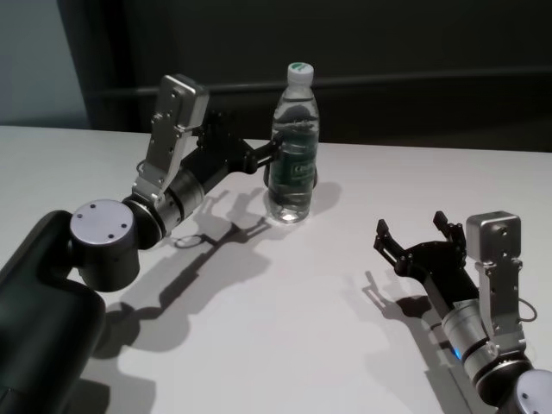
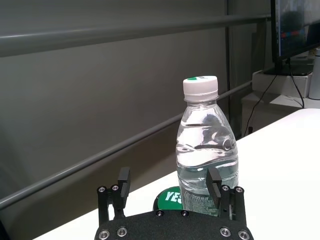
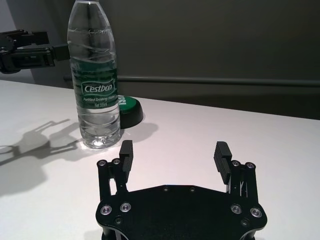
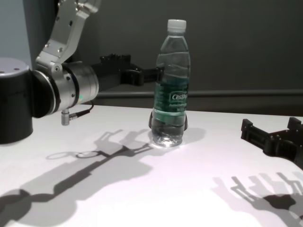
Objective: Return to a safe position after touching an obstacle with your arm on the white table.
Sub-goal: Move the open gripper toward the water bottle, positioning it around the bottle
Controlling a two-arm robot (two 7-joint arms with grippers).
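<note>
The obstacle, a clear water bottle (image 1: 293, 147) with a white cap and a dark green label, stands upright on the white table (image 1: 302, 302) at the back middle. My left gripper (image 1: 272, 153) is open and empty, held level at label height, with one fingertip at the bottle's left side, seemingly touching it. In the left wrist view the bottle (image 2: 206, 150) rises just past the open left gripper (image 2: 169, 182), in line with one finger. My right gripper (image 1: 412, 228) is open and empty, low over the table's right side, well short of the bottle (image 3: 95, 75).
A dark green round disc (image 3: 128, 108) with white lettering lies on the table right behind the bottle. It also shows in the left wrist view (image 2: 167, 198). A dark wall with a rail runs behind the table's far edge.
</note>
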